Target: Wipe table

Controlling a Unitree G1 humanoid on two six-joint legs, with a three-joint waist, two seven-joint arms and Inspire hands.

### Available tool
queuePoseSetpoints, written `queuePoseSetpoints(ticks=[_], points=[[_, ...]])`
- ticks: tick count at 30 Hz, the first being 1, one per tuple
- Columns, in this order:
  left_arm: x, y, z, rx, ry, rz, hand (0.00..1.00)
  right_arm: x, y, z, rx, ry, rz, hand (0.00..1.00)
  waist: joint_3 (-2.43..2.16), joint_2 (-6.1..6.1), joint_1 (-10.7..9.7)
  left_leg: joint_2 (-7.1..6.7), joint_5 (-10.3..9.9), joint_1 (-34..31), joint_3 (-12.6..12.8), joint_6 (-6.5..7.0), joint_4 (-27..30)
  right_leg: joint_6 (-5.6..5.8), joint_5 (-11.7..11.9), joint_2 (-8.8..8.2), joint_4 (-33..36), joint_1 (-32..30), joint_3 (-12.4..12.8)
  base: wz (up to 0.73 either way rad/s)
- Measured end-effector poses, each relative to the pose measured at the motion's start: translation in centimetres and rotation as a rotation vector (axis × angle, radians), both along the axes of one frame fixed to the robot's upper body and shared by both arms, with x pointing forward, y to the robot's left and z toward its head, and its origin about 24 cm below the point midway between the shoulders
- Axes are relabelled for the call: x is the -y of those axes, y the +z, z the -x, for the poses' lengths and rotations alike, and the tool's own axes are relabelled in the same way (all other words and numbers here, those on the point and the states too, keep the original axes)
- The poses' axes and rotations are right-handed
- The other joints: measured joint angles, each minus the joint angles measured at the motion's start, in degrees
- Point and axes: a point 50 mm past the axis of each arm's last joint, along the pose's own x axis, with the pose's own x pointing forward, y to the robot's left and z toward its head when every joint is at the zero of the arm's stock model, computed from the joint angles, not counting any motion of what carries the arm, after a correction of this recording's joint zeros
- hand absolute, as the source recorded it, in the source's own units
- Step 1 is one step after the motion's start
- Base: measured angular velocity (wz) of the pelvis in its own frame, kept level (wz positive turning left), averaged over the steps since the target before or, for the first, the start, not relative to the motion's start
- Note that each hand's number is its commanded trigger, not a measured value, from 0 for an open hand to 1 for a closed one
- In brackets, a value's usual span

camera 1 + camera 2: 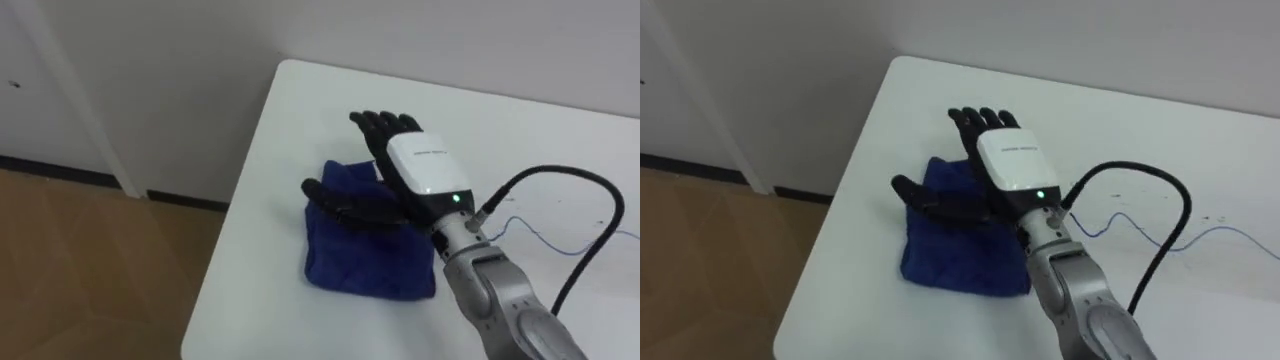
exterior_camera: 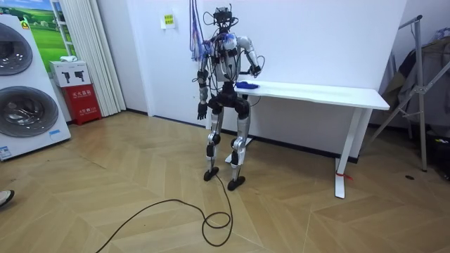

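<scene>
The right hand [image 1: 418, 165] is held above a folded blue cloth [image 1: 360, 258], fingers straight and together, thumb spread to the side across the fabric. It does not press down on the cloth or clamp it. The cloth sits on the white tabletop [image 1: 300, 120] near the corner at the robot's left, well short of the far edge. A thin blue line [image 1: 535, 237] runs across the tabletop to the robot's right, apart from the cloth, so that stretch looks unwiped. Judging by this, no wiping is under way right now, with most of the surface left to cover. The left hand [image 2: 202, 110] hangs by the robot's side; it is open.
</scene>
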Motion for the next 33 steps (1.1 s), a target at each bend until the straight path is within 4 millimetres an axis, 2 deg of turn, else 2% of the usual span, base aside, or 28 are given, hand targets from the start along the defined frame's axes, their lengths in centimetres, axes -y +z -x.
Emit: queuePoseSetpoints(ticks=[1, 3, 4, 5, 6, 7, 8, 9, 10, 11, 12, 15, 17, 19, 21, 24, 27, 30, 33], points=[[-0.1, 0.1, 0.0, 0.003, -0.002, -0.003, 0.0, 0.2, -0.4, 0.4, -0.016, -0.005, 0.004, 0.0, 0.05, 0.17, -0.1, 0.09, 0.0, 0.2, -1.3, -0.01, 0.0, 0.0, 0.0, 0.06, 0.6, 0.0, -0.5, 0.04], [-0.3, 0.2, -0.2, 0.013, -0.005, -0.007, 0.0, 0.5, -0.8, 0.8, -0.034, -0.011, 0.013, 0.0, 0.01, 0.13, -0.5, 0.2, 0.0, 0.3, -1.9, 0.0, -0.2, 0.0, 0.0, 0.11, 1.2, -0.1, -1.1, 0.04], [-0.2, 0.2, -0.4, 0.016, -0.016, -0.008, 0.0, 0.8, -1.3, 0.9, -0.051, -0.019, 0.022, 0.0, 0.39, 1.23, -0.9, 1.6, 0.2, 1.1, -5.1, 0.14, -0.7, -0.17, -0.6, 0.78, 5.3, -2.5, -1.1, -0.09], [-0.3, 0.3, -0.3, 0.013, -0.022, -0.013, 0.0, 0.9, -1.7, 1.0, -0.063, -0.02, 0.024, 0.0, 0.13, 1.58, -0.8, 2.42, 0.2, 1.3, -8.0, 0.13, -0.9, -0.6, -1.4, 1.74, 6.4, -4.3, -0.8, -0.62], [-1.0, 0.5, -0.1, 0.016, -0.016, -0.033, 0.0, 0.5, -1.7, 0.9, -0.064, -0.005, 0.02, 0.0, -0.02, 1.62, -0.2, 4.19, 0.1, 0.9, -10.7, 0.01, -0.9, -2.88, -0.7, 4.65, 0.8, -8.3, 1.7, -0.9], [-1.8, 0.6, 0.4, 0.01, 0.014, -0.054, 0.0, 0.2, -1.4, 1.0, -0.046, 0.014, 0.017, 0.0, -0.15, 0.64, -1.0, 4.79, -0.6, -0.1, -9.4, -1.51, 0.0, -5.13, 10.0, 5.75, -4.4, -11.0, 1.3, -0.7], [-1.8, 0.4, 1.1, -0.012, 0.023, -0.054, 0.0, 0.5, -1.7, 1.2, -0.049, 0.01, 0.021, 0.0, -0.12, 1.09, -2.6, 5.28, -1.4, -0.3, -8.4, -3.11, 0.8, -5.06, 9.5, 5.79, -3.6, -10.4, 0.5, 0.0], [-1.4, 0.3, 1.0, -0.012, 0.014, -0.045, 0.0, 1.4, -2.3, 1.7, -0.073, -0.03, 0.035, 0.0, -0.35, 1.22, -3.9, 5.7, -1.8, 0.0, -4.0, -3.79, 0.6, -5.12, 9.4, 5.68, -2.9, -9.2, 0.1, 0.48], [-1.1, 0.3, 0.7, 0.004, -0.008, -0.035, 0.0, 2.4, -2.7, 1.7, -0.093, -0.059, 0.057, 0.0, -0.18, 0.92, -4.8, 5.53, -1.3, -0.8, -1.0, -3.83, -0.5, -5.11, 9.4, 5.36, -3.0, -8.1, 1.2, 0.46], [-1.0, 0.4, 0.4, 0.018, -0.014, -0.03, 0.0, 2.9, -2.7, 1.6, -0.094, -0.079, 0.062, 0.0, -0.17, 0.82, -5.0, 5.6, -0.4, -1.9, 0.0, -3.43, -1.2, -5.0, 9.3, 5.32, -3.0, -7.7, 2.0, 0.28], [-1.0, 0.5, 0.2, 0.028, -0.016, -0.032, 0.0, 3.4, -2.8, 1.5, -0.095, -0.106, 0.064, 0.0, -0.34, 0.38, -4.6, 5.44, 0.6, -2.4, 1.7, -2.04, -0.3, -4.46, 9.0, 5.09, -2.9, -7.5, 2.1, 0.11], [-0.7, 0.3, 0.3, 0.008, -0.014, -0.027, 0.0, 3.5, -2.5, 1.4, -0.07, -0.111, 0.084, 0.0, -0.68, -0.09, -4.4, 3.82, 0.7, -1.7, 1.7, -1.79, -0.3, -3.54, 8.4, 4.61, -3.2, -6.7, 1.2, 0.01], [-0.6, 0.3, 0.5, 0.002, -0.016, -0.027, 0.0, 3.5, -2.5, 1.4, -0.067, -0.108, 0.096, 0.0, -0.48, 0.23, -4.3, 3.35, 0.8, -1.4, 1.7, -1.74, -0.3, -3.42, 8.4, 4.1, -3.2, -6.3, 0.5, 0.02], [-0.7, 0.3, 0.5, -0.001, -0.015, -0.028, 0.0, 3.5, -2.8, 1.7, -0.076, -0.107, 0.113, 0.0, -0.35, 0.42, -4.3, 2.4, 0.9, -1.3, 1.8, -1.4, -0.3, -2.35, 7.6, 3.21, -3.1, -6.1, 0.5, 0.07], [-0.6, 0.3, 0.4, 0.002, -0.017, -0.027, 0.0, 3.4, -3.2, 1.7, -0.088, -0.107, 0.125, 0.0, -0.27, 0.57, -4.3, 1.84, 1.1, -1.3, 1.8, -0.93, -0.4, -2.22, 7.3, 2.7, -3.1, -6.1, 0.6, 0.02], [-0.6, 0.3, 0.3, 0.005, -0.021, -0.026, 0.0, 3.3, -3.6, 2.1, -0.1, -0.104, 0.138, 0.0, -0.21, 1.03, -4.3, 1.71, 0.8, -1.6, 1.8, -0.22, -0.5, -2.15, 7.1, 2.6, -3.0, -6.2, 0.5, 0.03], [-0.6, 0.2, 0.7, -0.004, -0.021, -0.025, 0.0, 3.3, -3.9, 2.5, -0.113, -0.092, 0.157, 0.0, -0.61, 1.2, -4.2, 1.71, 0.8, -1.6, 1.8, -0.19, -0.4, -2.18, 6.8, 2.63, -2.6, -6.3, 0.6, 0.01], [-0.4, 0.2, 1.0, -0.011, -0.018, -0.022, 0.0, 3.2, -3.6, 2.5, -0.09, -0.081, 0.186, 0.0, -0.7, 1.21, -4.2, 1.7, 0.8, -1.6, 1.8, -0.2, -0.3, -2.21, 6.7, 2.61, -2.3, -6.4, 0.6, 0.0], [-0.3, 0.2, 0.7, -0.008, -0.028, -0.02, 0.0, 3.1, -3.5, 2.6, -0.067, -0.078, 0.193, 0.0, -0.78, 1.3, -3.2, 1.7, 0.8, -1.6, 1.8, -0.2, -0.3, -2.21, 6.7, 2.64, -2.3, -6.4, 0.7, 0.0]])
